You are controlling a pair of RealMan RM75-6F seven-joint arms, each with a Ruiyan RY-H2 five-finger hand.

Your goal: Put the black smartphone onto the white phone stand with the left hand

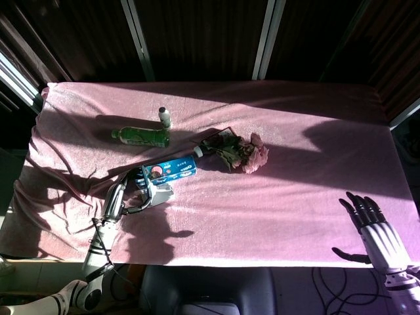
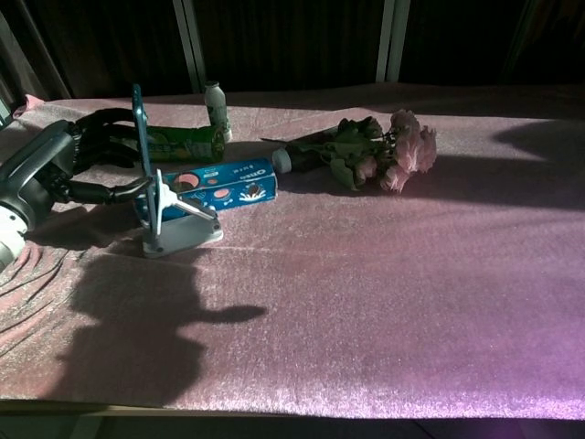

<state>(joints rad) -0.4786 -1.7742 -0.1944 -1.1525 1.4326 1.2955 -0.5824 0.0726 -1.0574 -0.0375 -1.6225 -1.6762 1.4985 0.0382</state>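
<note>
Beside white phone stand (image 2: pixel 178 224) | left hand (image 2: pixel 69 169) holds black smartphone (image 2: pixel 142 137) upright | seemingly unseated

Left hand (image 2: pixel 69 169) reaches forward, fingers curled in grip. Right hand (image 1: pixel 374 230) raised, palm open, fingers spread.

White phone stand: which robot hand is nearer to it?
Left. The left robot hand holds the black smartphone right beside the white phone stand; the right robot hand hovers at the table's far right edge.
</note>
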